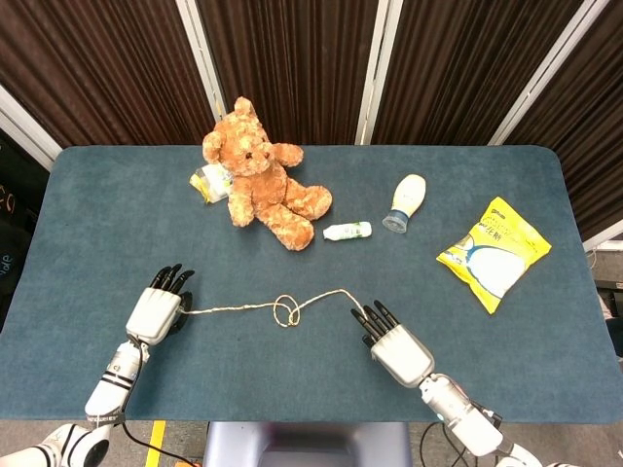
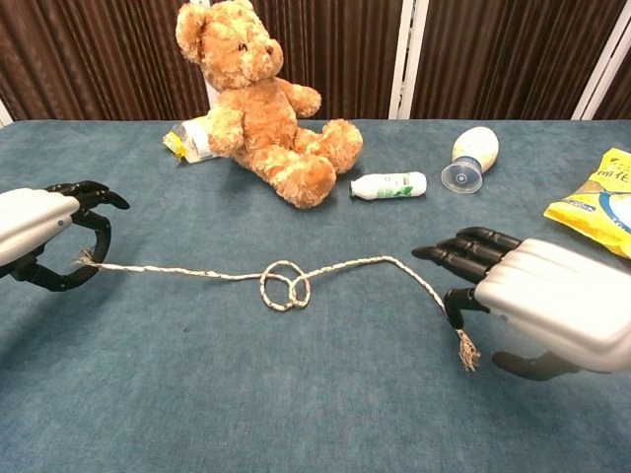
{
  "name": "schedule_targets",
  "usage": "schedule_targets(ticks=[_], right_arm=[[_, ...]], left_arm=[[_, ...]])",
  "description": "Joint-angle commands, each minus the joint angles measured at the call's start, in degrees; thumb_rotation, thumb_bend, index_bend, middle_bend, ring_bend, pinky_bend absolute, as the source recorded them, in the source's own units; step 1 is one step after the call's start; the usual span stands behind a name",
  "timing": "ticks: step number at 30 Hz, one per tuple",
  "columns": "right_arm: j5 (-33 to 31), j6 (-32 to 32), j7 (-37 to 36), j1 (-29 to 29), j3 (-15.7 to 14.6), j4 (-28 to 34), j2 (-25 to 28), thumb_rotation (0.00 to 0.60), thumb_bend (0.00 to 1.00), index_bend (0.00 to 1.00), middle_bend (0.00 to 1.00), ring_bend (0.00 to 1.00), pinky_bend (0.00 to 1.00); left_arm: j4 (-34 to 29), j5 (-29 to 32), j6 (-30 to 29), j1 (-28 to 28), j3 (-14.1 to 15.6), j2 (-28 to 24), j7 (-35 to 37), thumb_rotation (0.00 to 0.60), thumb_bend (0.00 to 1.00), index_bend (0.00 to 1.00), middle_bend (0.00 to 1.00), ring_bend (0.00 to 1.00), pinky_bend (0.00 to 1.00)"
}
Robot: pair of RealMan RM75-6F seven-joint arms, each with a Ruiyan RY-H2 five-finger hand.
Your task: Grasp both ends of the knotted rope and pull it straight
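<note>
Blue table (image 1: pixel 88 224): left hand (image 1: pixel 156 309) pinches the knotted rope (image 1: pixel 284 309) at 9 o'clock; right hand (image 2: pixel 532 301) (fingers spread, holding nothing) hovers over its frayed end.

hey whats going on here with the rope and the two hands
A two-handed robot is working on a knotted rope lying on a blue table. Its left hand pinches one frayed end. Its right hand is at the other frayed end with fingers extended, and does not appear to have gripped it yet. The knot is loose and the rope curves, so it is not pulled straight. A teddy bear, bottles and a yellow bag lie untouched farther back.
</note>
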State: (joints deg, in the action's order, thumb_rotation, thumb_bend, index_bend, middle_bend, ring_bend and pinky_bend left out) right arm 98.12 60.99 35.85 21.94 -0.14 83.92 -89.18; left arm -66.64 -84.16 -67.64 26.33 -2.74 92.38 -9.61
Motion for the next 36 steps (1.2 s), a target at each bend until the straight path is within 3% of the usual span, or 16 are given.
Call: schedule_targets(ticks=[1, 19, 26, 36], right_arm=[[-0.9, -0.3, 0.8, 0.4, 0.0, -0.7, -0.5, 0.6, 0.38, 0.53, 0.0, 0.0, 0.0], [-2.0, 0.0, -0.2, 2.3, -1.1, -3.4, -2.0, 0.6, 0.38, 0.55, 0.01, 0.0, 0.0], [-3.6, -1.6, 1.6, 3.0, -1.2, -4.6, -3.3, 0.6, 0.46, 0.56, 0.01, 0.0, 0.0], [-5.1, -2.1, 2.5, 3.7, -1.3, -5.3, -4.9, 0.6, 0.46, 0.56, 0.01, 0.0, 0.0]], left_arm=[[0.0, 0.0, -0.1, 0.0, 0.0, -0.1, -0.2, 0.6, 0.45, 0.62, 0.13, 0.0, 0.12], [-0.1, 0.6, 0.0, 0.2, -0.3, -0.4, -0.7, 0.6, 0.45, 0.62, 0.13, 0.0, 0.12], [0.1, 0.8, 0.5, 0.3, -0.3, -0.4, -0.7, 0.6, 0.45, 0.62, 0.13, 0.0, 0.12], [0.4, 1.0, 0.4, 0.4, -0.5, -0.6, -0.2, 0.6, 0.45, 0.62, 0.13, 0.0, 0.12]])
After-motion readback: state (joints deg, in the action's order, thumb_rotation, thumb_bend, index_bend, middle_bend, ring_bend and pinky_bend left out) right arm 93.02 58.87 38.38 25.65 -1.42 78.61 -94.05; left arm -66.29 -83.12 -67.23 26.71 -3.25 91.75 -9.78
